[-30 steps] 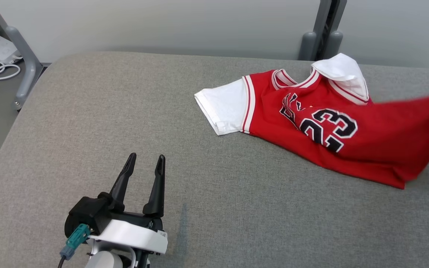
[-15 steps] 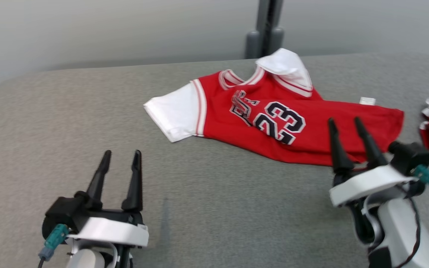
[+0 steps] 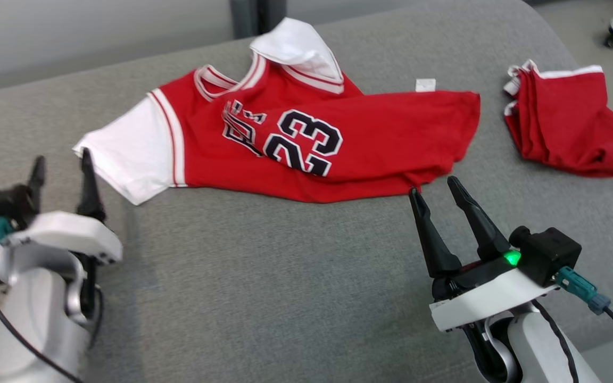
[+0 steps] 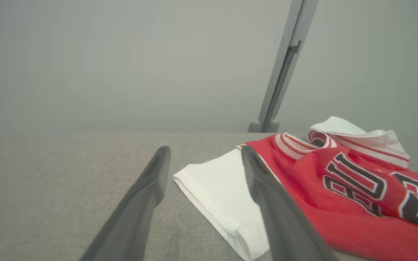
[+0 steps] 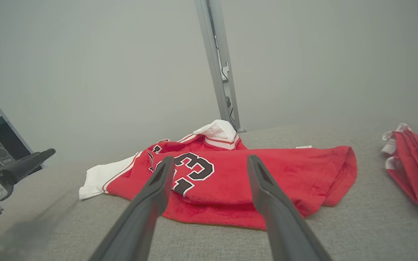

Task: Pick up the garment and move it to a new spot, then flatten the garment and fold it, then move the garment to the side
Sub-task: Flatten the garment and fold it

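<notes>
A red jersey [image 3: 338,143] with white sleeves and the number 23 lies spread but rumpled on the grey padded table [image 3: 264,276]; it also shows as the jersey [image 4: 357,203] and the jersey [image 5: 274,174] in the wrist views. One white sleeve [image 3: 125,154] points left, the other sleeve [image 3: 296,48] is folded up at the back. My left gripper [image 3: 60,166] is open, just left of the white sleeve. My right gripper [image 3: 434,186] is open, its tips at the jersey's near hem. Neither holds anything.
A second red garment [image 3: 567,122] with white trim lies bunched at the table's right side, also seen as the red garment [image 5: 416,166]. A grey post [image 5: 218,65] rises behind the table. The table's right edge is close to that garment.
The head camera has swung to the right, bringing the second red garment into view. The jersey's raised right part now lies flat, and the right gripper is open near the hem.
</notes>
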Controlling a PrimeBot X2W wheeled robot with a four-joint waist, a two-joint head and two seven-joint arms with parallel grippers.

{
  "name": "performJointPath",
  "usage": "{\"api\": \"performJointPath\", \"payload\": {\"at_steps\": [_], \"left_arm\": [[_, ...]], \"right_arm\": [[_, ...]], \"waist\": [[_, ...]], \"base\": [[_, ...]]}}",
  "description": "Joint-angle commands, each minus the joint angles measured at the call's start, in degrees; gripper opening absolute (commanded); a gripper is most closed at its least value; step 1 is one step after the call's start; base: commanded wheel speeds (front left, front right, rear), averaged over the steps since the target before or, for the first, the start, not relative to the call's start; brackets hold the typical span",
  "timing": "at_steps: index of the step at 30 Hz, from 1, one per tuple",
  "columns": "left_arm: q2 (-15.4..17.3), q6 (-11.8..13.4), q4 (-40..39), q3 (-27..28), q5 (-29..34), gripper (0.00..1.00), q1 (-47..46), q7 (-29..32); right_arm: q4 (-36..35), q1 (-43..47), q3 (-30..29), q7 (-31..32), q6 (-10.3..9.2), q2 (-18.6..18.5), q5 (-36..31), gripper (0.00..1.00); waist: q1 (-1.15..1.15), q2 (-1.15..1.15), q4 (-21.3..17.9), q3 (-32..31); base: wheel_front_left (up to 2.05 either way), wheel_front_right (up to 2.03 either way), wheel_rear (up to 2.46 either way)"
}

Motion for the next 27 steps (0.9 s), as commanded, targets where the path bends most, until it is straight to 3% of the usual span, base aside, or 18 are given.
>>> {"api": "performJointPath", "payload": {"at_steps": [1, 8, 18, 20, 21, 27], "left_arm": [[1.36, 0.81, 2.3, -0.12, 1.0, 1.0, -2.18, 1.78], [6.81, 1.22, 14.41, -1.6, 3.3, 1.0, -10.31, 10.58], [6.65, -1.65, 23.49, -2.92, 1.8, 1.0, -13.96, 14.58], [6.01, -2.84, 24.36, -3.31, 1.32, 0.59, -14.19, 14.52], [5.85, -3.4, 24.69, -3.56, 1.2, 0.0, -14.43, 14.15], [5.38, -3.15, 24.04, -3.07, 0.56, 0.0, -15.67, 7.62]], "right_arm": [[-1.0, 0.24, 0.37, 0.12, -0.03, 0.07, -0.31, 1.0], [-2.81, 0.37, 2.46, 0.45, -0.03, 0.24, -1.26, 1.0], [-3.09, 1.05, 2.58, -0.41, -0.03, 0.27, -0.63, 1.0], [-3.01, 1.05, 2.54, -0.43, -0.03, 0.28, -0.67, 1.0], [-2.9, 1.0, 2.4, -0.46, -0.03, 0.28, -0.76, 1.0], [-1.87, 0.81, 1.39, -0.06, -0.03, 0.26, -1.63, 1.0]], "waist": [[0.0, 0.0, -3.24, 3.37], [0.0, 0.0, -6.33, 5.72], [0.0, 0.0, -7.36, 6.29], [0.0, 0.0, -7.2, 6.19], [0.0, 0.0, -7.01, 6.07], [0.0, 0.0, -4.65, 4.45]], "base": [[0.0, 0.0, 0.0], [0.0, 0.0, 0.0], [0.0, 0.0, 0.0], [0.0, 0.0, 0.0], [0.0, 0.0, 0.0], [0.0, 0.0, 0.0]]}}
